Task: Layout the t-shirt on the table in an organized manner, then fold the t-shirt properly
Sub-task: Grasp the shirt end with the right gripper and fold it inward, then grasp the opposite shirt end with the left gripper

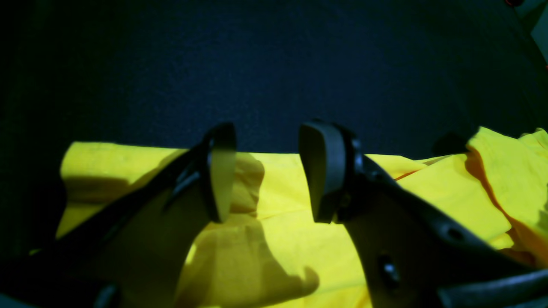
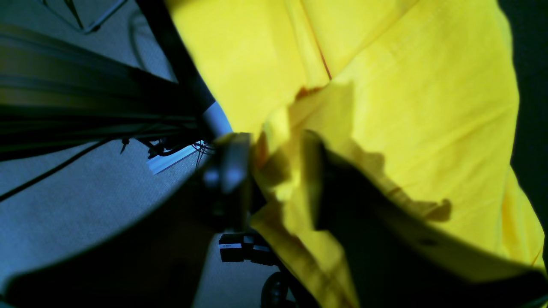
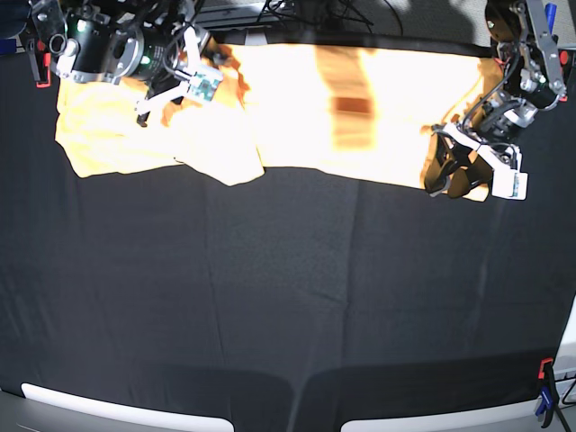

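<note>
The t-shirt point(image 3: 360, 117) lies stretched along the far edge of the black table point(image 3: 288, 297), bunched at its left end; it looks yellow in the wrist views. My left gripper point(image 3: 443, 173) hovers at the shirt's right end. In the left wrist view it point(image 1: 267, 171) is open and empty over the shirt's point(image 1: 291, 192) edge. My right gripper point(image 3: 225, 76) is at the far left part of the shirt. In the right wrist view it point(image 2: 276, 175) is part open, with a bunched fold of the t-shirt point(image 2: 428, 107) between its fingers at the table's edge.
A red and blue clamp point(image 3: 543, 391) stands at the table's near right corner, and a red clamp point(image 3: 38, 67) at the far left. Cables and floor point(image 2: 64, 214) lie beyond the far edge. Bare black cloth point(image 1: 257, 64) stretches in front of the shirt.
</note>
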Available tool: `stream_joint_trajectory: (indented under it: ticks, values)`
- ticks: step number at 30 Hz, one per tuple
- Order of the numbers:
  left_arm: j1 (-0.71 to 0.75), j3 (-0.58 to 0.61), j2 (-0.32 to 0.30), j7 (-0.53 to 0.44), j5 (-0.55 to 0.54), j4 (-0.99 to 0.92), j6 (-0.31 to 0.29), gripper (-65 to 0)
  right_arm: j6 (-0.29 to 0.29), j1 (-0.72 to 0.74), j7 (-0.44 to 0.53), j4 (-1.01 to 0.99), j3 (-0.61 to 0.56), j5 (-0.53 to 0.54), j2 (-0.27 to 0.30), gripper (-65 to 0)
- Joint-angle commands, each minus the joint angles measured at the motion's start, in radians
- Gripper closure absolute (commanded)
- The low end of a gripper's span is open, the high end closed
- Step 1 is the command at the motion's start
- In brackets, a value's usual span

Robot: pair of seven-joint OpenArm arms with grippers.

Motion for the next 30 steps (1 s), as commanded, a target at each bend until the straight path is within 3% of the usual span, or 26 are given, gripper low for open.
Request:
stream_joint_trajectory:
  ticks: [1, 5, 13, 16, 19, 26, 30]
  values:
    - [-0.008, -0.003, -0.012, -0.027, -0.02, 0.019, -0.01, -25.6, 0.0, 0.003, 0.021, 0.021, 0.007, 0.011, 0.011, -24.9]
    - [-0.008, -0.027, -0.026, -0.014, -0.02, 0.019, -0.01, -25.6, 0.0, 0.018, 0.028, 0.021, 0.008, 0.011, 0.011, -24.9]
    - [0.005, -0.257, -0.025, 0.112, -0.022, 0.019, -0.011, -25.6, -0.001, 0.123, 0.029, 0.021, 0.009, 0.011, 0.011, -24.9]
    - [0.028, -0.307, -0.025, 0.113, -0.019, 0.019, -0.009, -25.6, -0.001, 0.154, 0.028, 0.021, 0.009, 0.011, 0.011, -24.9]
    - [0.059, -0.317, -0.025, 0.12, -0.019, 0.016, 0.067, -25.6, -0.002, 0.164, 0.028, 0.021, 0.009, 0.011, 0.011, -24.9]
    - [0.072, -0.315, -0.024, 0.168, -0.029, -0.021, 0.069, -25.6, -0.002, 0.164, 0.025, 0.021, 0.009, 0.011, 0.011, -24.9]
    - [0.071, -0.315, -0.026, 0.167, -0.119, -0.127, 0.068, -25.6, -0.002, 0.164, 0.025, 0.021, 0.009, 0.011, 0.011, -24.9]
